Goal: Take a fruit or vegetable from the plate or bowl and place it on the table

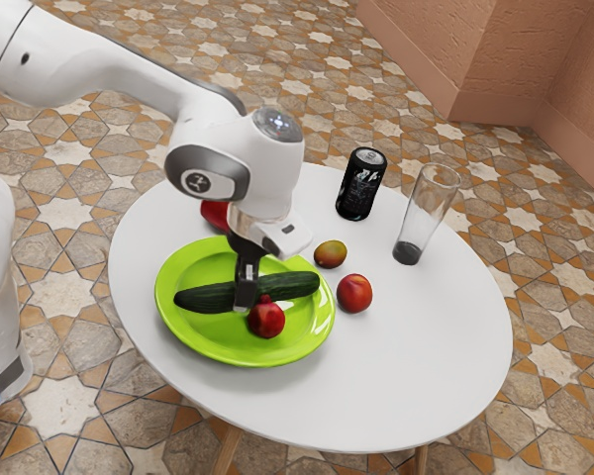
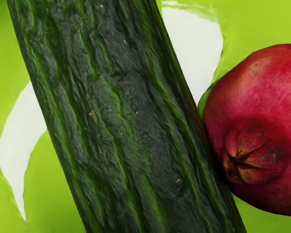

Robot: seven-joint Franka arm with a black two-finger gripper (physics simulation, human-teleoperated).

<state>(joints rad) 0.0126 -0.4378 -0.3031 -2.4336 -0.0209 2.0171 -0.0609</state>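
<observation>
Clearly, the cucumber (image 2: 116,116) is dark green and ridged.

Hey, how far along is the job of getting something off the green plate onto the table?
Reaching looks done: the black two-finger gripper is down at the long dark-green cucumber. Whether the cucumber is in hand, I can't tell. Lifting it and putting it on the white round table are left: it lies on the glossy green plate beside the round red pomegranate.

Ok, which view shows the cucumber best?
The exterior view: both ends of the cucumber show, though the pincer hides part of its middle. The wrist view shows its ridged skin close up, both ends cut off.
</observation>
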